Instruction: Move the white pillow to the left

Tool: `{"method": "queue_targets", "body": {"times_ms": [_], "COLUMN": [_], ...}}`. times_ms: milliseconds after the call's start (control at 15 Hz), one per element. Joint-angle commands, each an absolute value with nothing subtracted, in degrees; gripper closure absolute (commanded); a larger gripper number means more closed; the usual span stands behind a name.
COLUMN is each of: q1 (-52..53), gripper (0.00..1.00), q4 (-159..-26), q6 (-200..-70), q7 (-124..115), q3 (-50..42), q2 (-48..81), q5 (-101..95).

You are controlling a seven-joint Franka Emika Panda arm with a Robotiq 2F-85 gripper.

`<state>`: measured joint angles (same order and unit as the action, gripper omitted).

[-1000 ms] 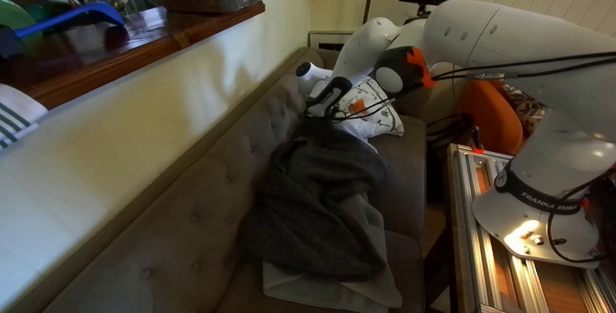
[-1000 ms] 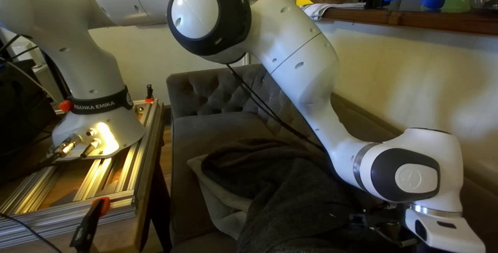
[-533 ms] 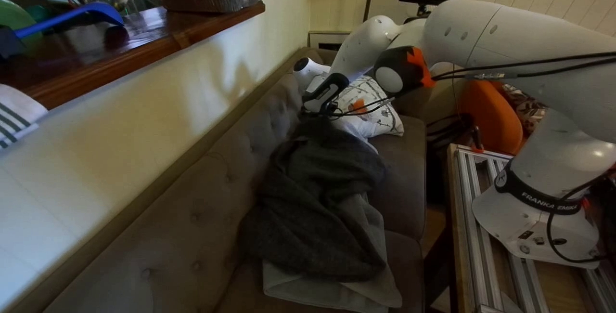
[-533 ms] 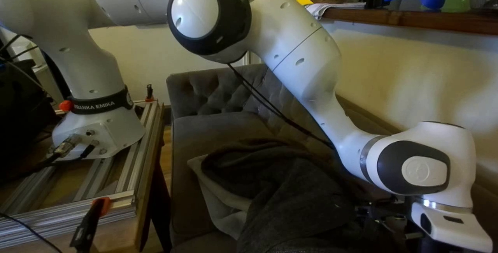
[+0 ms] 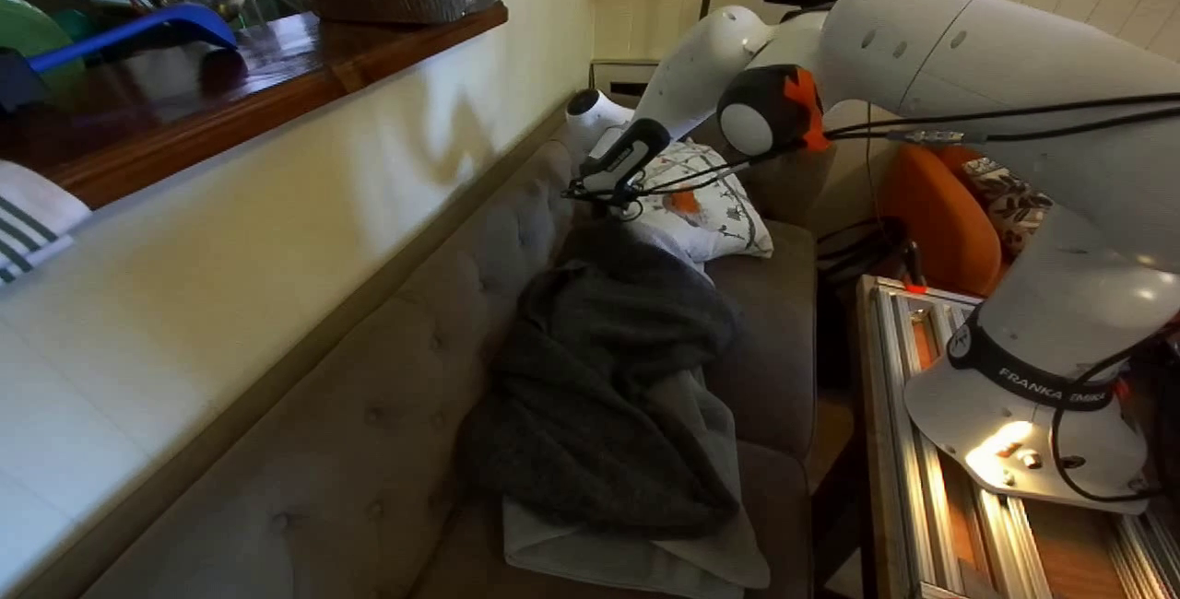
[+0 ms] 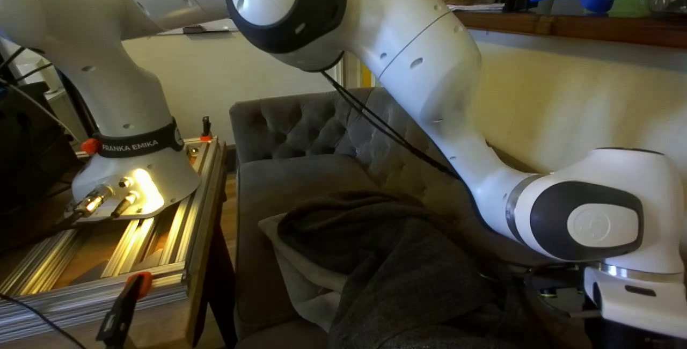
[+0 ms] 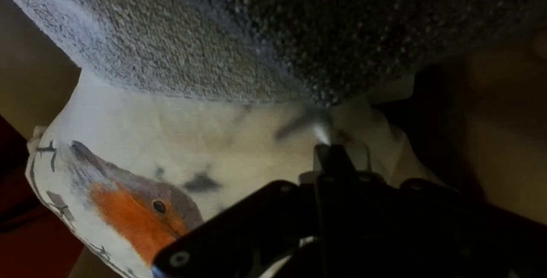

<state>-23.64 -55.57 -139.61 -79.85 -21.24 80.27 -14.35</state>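
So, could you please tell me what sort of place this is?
Most likely a living area in a home: there is a tufted sofa, a bird-print pillow and a wooden counter behind the sofa.

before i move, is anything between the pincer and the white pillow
Nothing visible stands between them: in the wrist view the pincer shows in front of the white pillow, though contact is unclear. The dark grey blanket comes close, its edge just above the pincer there, but not between.

A tufted sofa is set along a pale wall, which is topped by a wooden ledge.
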Motion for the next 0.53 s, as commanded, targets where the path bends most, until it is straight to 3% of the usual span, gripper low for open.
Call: {"method": "queue_targets", "body": {"times_ms": [0,467], "q1": [-23.1,-22.2], "gripper": [1.00,1.00], "q4": [-63.8,-81.1], "q6": [-145.1,-155.5], "q7": [-82.7,-89.4], "q3": [-21.3,-21.3], "q2": [74.5,62.3], "q5": [-13.7,-12.0]}}
